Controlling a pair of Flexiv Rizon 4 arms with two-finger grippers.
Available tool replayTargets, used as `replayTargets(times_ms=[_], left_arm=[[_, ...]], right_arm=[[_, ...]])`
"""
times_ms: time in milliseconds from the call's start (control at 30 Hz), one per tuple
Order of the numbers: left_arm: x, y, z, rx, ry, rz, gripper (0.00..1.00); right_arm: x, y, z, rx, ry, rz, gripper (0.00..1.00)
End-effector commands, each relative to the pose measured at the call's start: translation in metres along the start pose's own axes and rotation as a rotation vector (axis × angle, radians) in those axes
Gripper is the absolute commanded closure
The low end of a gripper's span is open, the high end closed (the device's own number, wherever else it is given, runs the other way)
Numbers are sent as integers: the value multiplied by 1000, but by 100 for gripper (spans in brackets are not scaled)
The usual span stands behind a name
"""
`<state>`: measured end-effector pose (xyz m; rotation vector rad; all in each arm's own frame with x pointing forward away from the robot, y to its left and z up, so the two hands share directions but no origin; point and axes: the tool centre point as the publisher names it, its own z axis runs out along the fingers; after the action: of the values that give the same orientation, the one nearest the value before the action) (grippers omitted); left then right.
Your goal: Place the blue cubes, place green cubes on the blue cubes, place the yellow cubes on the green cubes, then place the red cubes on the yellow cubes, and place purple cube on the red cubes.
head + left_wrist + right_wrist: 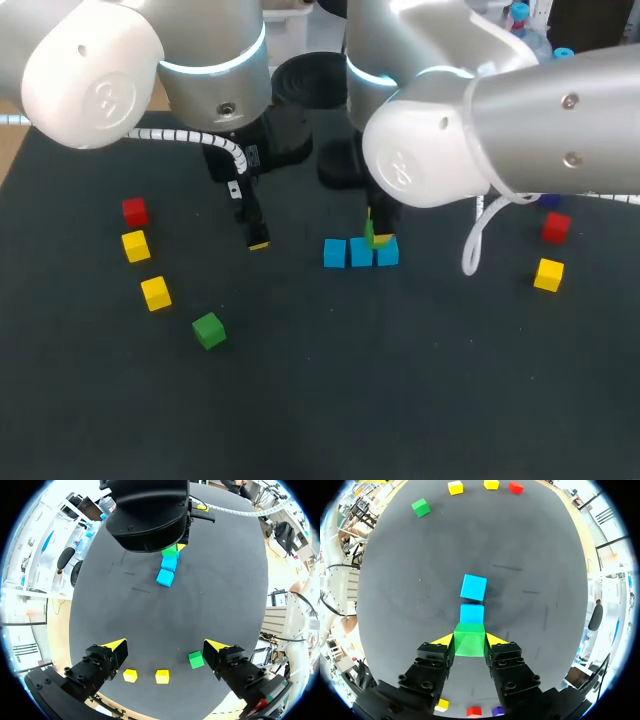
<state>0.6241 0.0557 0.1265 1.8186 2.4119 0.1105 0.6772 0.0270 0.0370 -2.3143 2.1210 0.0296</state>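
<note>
Desk [320, 410]: dark and matte, carrying cubes in three loose groups, left, middle and right.
Blue cubes [361, 252]: three stood in a close row near the middle of the desk.
Held green cube [470, 642]: sat between the right arm's yellow tips, over the right end of the blue row. Whether it rested on the blue cube beneath could not be told, since that cube was hidden under it in the right wrist view.
Right fingers [496, 640]: clamped on the held green cube from two sides, with the other two blue cubes lined up straight ahead.
Left fingers [114, 646]: spread wide apart above bare desk, with nothing between them, left of the blue row.
Loose green cube [208, 330]: lay alone on the front left of the desk, just beside one left fingertip in the left wrist view.
Left yellow cubes [145, 268]: two, apart from each other, near the left edge.
Left red cube [134, 211]: just behind the yellow pair.
Right red cube [556, 227]: near the right edge.
Right yellow cube [548, 274]: in front of the right red cube, apart from it.
Purple cube [497, 711]: beside the right red cube, mostly covered by the arm in the head view.
In the way: the right arm [500, 120] blocked the head view of its own fingers, and a white cable [472, 250] looped down beside the blue row.
</note>
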Motion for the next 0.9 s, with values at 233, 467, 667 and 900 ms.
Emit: replayTargets(times_ms=[233, 467, 667, 900], left_arm=[[0, 0, 0, -1, 0, -1, 0], [0, 0, 0, -1, 0, -1, 0], [0, 0, 0, -1, 0, -1, 0], [0, 0, 0, -1, 0, -1, 0]], right_arm=[[3, 1, 3, -4, -6, 10, 100], [1, 1, 3, -5, -7, 3, 100], [1, 2, 4, -10, -7, 2, 100], [0, 2, 6, -17, -7, 0, 100]])
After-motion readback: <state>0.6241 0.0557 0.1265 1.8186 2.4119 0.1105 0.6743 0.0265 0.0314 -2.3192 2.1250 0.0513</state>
